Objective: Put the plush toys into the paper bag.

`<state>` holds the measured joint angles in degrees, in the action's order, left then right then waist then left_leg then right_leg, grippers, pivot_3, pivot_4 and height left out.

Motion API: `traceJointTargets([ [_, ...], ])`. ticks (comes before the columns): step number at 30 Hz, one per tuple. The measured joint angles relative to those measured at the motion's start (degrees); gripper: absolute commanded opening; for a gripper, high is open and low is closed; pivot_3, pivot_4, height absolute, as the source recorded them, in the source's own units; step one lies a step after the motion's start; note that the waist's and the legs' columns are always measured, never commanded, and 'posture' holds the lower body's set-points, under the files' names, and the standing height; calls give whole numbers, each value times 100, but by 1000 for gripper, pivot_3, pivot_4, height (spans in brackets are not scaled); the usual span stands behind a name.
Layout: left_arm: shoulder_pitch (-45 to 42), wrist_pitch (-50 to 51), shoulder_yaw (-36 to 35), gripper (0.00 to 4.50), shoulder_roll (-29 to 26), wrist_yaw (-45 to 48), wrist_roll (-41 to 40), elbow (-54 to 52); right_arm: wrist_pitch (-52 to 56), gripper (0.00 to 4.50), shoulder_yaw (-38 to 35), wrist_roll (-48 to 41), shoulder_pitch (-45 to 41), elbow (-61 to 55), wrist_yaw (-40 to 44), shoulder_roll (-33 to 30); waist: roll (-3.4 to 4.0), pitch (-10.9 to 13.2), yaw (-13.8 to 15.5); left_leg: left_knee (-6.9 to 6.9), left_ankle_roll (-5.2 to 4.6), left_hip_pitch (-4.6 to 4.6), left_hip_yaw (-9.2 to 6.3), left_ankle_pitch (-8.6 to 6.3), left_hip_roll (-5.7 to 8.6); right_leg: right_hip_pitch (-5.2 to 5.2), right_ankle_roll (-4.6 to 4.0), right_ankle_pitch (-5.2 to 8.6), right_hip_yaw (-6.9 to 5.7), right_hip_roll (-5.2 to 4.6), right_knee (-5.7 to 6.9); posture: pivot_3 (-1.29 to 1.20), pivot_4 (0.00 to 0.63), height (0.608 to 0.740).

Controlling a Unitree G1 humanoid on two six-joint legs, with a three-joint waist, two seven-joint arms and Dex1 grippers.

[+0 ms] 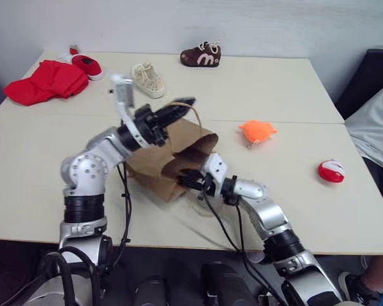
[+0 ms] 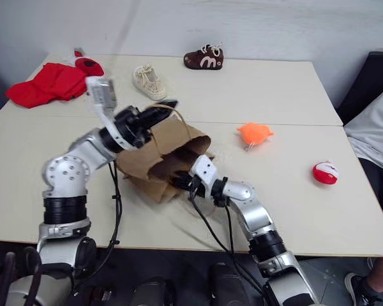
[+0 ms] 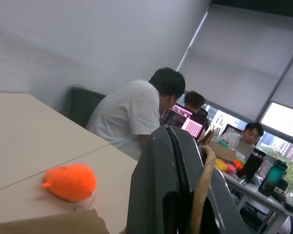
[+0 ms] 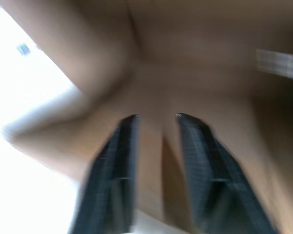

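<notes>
The brown paper bag (image 1: 154, 167) lies crumpled on the middle of the table, its mouth toward my right side. My left gripper (image 1: 180, 108) is raised over the bag, shut on its thin tan handle (image 1: 195, 118), which also runs beside the fingers (image 3: 158, 185) in the left wrist view. My right gripper (image 1: 190, 181) reaches into the bag's mouth with its fingers (image 4: 122, 161) apart, brown paper all around them. The orange plush toy (image 1: 257, 131) rests on the table to the right of the bag. Farther right, near the table edge, lies the red plush toy (image 1: 331, 171) with a white patch.
A brown shoe (image 1: 201, 56), a cream shoe (image 1: 149, 79), a red shoe (image 1: 87, 64) and a red cloth (image 1: 43, 81) lie along the far side. A person (image 1: 378, 127) sits past the right edge by a black chair (image 1: 370, 75). Cables hang off the front edge.
</notes>
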<state>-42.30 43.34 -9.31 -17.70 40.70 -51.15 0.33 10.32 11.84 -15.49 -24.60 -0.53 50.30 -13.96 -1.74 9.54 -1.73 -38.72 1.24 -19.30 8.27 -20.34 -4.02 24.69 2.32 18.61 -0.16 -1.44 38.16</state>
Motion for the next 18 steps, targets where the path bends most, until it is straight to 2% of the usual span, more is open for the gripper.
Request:
traceJointTargets([
  [6,-22,-69,21,0,-49,151,78,54,266,4340,-1147,-1120,1140,-1407,316,-868,0,0,22,11,-1,1,-4,0,4,-5,2,-1,-2,-1,-15,0,150,740],
  [7,-27,-69,15,0,-68,174,77,62,266,4466,-1462,-1194,1266,-1464,220,-1006,0,0,20,10,-2,1,-3,-1,6,-6,4,-2,-1,-1,-15,0,150,740],
  [9,-44,-68,2,0,-99,204,77,72,218,4466,-1914,-1129,1293,-1420,14,-1328,0,1,8,9,-3,5,1,0,8,-7,7,-4,7,-1,-15,0,150,740],
  [11,-115,-57,2,0,-99,241,76,86,29,4466,-2051,-711,1094,-1023,-235,-1640,0,1,-14,12,-3,10,3,0,7,-9,7,-4,10,3,-15,0,150,740],
  [15,-197,-43,13,0,-81,270,76,128,-155,4466,-1778,300,119,252,-678,-2024,19,12,-41,19,-3,10,12,1,6,-1,6,-4,18,5,-15,0,150,740],
  [18,-207,-38,14,0,-72,269,84,248,-320,4466,-1385,811,-691,1359,-775,-2031,22,14,-53,29,-1,7,17,3,3,8,5,-3,20,8,-18,0,150,740],
])
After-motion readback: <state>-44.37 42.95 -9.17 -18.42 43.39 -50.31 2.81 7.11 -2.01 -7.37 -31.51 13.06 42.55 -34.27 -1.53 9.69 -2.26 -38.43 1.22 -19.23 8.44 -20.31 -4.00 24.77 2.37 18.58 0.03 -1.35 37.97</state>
